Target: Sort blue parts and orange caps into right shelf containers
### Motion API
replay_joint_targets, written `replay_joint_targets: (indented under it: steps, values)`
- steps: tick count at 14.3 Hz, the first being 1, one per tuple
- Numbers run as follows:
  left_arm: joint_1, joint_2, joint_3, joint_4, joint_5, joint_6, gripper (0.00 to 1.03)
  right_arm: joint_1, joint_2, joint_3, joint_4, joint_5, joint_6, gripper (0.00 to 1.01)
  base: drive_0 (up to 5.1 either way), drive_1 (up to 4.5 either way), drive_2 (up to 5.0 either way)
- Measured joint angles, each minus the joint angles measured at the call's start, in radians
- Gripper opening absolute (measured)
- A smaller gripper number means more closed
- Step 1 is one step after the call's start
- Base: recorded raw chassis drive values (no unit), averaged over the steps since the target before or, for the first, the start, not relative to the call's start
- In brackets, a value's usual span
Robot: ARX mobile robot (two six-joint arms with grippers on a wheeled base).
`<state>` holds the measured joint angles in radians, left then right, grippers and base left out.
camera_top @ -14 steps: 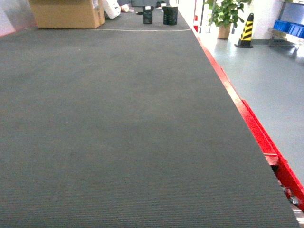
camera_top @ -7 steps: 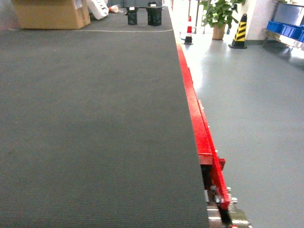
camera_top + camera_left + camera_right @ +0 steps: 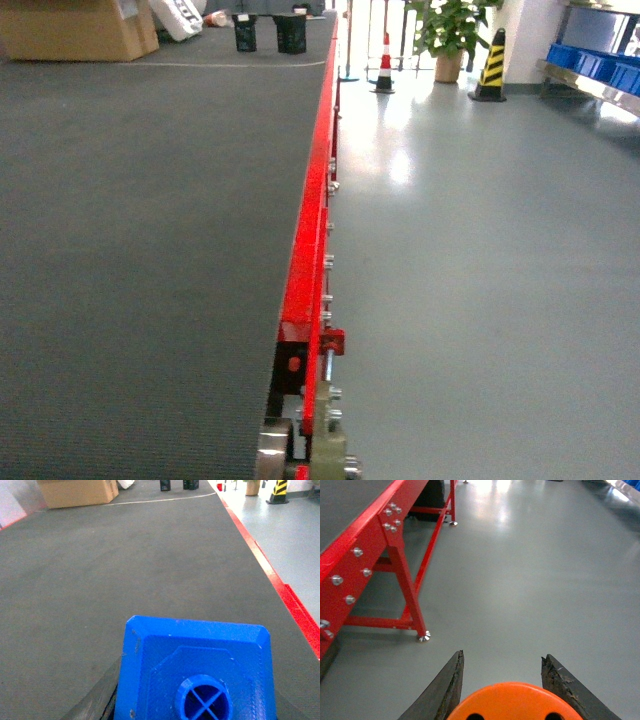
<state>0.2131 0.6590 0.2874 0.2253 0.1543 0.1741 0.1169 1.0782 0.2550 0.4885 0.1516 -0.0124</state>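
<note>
A blue part [image 3: 195, 670] with a round knob fills the bottom of the left wrist view. My left gripper [image 3: 195, 702] is shut on it, above the dark belt, and dark fingers show at its lower left and lower right. In the right wrist view an orange cap [image 3: 515, 702] with holes in its flat top sits between the two dark fingers of my right gripper [image 3: 502, 656], held over the grey floor. The right shelf containers [image 3: 600, 60], blue crates, stand on the steel shelf [image 3: 590, 88] at the far right of the head view. Neither gripper shows in the head view.
The dark conveyor belt [image 3: 140, 250] with its red edge rail [image 3: 310, 220] runs along the left. A cardboard box [image 3: 70, 30] and black crates [image 3: 270, 35] lie at its far end. Two cones [image 3: 385, 62] [image 3: 490, 65] and a plant [image 3: 445, 30] stand on the floor. A red frame leg [image 3: 405, 575] is near my right gripper.
The head view has swung to the right. The belt's red edge has slid from the right side to the middle, and more grey floor and the shelf show.
</note>
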Motion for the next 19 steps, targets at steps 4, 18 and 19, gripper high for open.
replay_joint_targets:
  steps: [4, 18, 19]
  values:
    - [0.0, 0.0, 0.0, 0.001, 0.0, 0.0, 0.45, 0.0, 0.0, 0.0, 0.002, 0.0, 0.0, 0.41, 5.0, -2.46, -2.5]
    - [-0.002, 0.0, 0.0, 0.002, 0.001, 0.0, 0.45, 0.0, 0.0, 0.0, 0.0, 0.0, 0.0, 0.41, 5.1, -2.38, -2.4]
    - [-0.002, 0.0, 0.0, 0.001, 0.001, 0.0, 0.45, 0.0, 0.0, 0.0, 0.001, 0.0, 0.0, 0.41, 5.2, -2.29, -2.3]
